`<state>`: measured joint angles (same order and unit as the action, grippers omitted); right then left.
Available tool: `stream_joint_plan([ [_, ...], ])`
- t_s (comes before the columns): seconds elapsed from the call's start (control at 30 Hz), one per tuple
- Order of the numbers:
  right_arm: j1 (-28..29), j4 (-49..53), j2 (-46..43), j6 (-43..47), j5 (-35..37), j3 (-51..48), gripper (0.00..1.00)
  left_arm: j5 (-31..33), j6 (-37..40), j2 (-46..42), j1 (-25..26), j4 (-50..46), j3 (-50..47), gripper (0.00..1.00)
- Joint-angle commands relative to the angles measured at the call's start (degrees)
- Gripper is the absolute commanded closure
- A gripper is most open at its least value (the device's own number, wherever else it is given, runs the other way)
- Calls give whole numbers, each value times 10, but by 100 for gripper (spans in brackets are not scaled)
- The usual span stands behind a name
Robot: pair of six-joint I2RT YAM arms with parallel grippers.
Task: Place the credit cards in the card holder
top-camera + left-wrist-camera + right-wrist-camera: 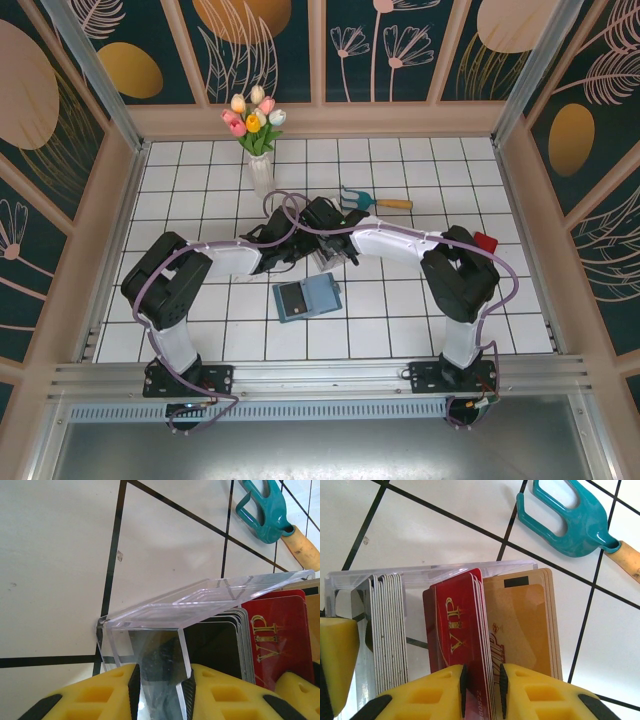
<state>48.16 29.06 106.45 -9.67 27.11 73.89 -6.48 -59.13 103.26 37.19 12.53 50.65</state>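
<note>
The right gripper point(481, 682) is pinched narrowly on the red cards point(454, 630), which stand on edge mid-frame in a clear tray point(420, 572) whose wall the left gripper point(161, 692) clamps at its view's bottom edge. The cards look light, stiff and slick and would likely fan or slip, so a firm pinch across the flat faces suits. The card holder point(307, 298) lies flat at centre of the top view.

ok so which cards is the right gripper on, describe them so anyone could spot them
On the white tiled table, beside the teal garden fork, stands a clear plastic tray of cards. The right gripper pinches the middle stack: red with gold VIP lettering, between silver-grey cards and gold ones.
</note>
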Motion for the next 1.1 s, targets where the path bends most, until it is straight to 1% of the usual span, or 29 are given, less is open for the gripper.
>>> stream_joint_plan([
  [0.0, 0, 43, -15, 11, 43, 14, 73, 21, 11, 25, -4, -55, -19, 69],
  [0.17, -1, 45, -16, 13, 42, 14, 74, 20, 11, 26, -4, -55, -17, 68],
  [0.3, -1, 46, -16, 13, 43, 17, 72, 19, 12, 27, -4, -55, -17, 69],
  [0.73, 0, 47, -17, 19, 44, 20, 70, 18, 12, 25, -4, -55, -17, 69],
  [0.83, 0, 46, -19, 19, 44, 21, 72, 16, 12, 26, -4, -54, -16, 69],
  [1.0, 0, 45, -19, 21, 42, 19, 78, 15, 13, 28, -4, -55, -14, 69],
  [1.07, 0, 48, -18, 20, 42, 22, 78, 15, 13, 28, -4, -54, -14, 69],
])
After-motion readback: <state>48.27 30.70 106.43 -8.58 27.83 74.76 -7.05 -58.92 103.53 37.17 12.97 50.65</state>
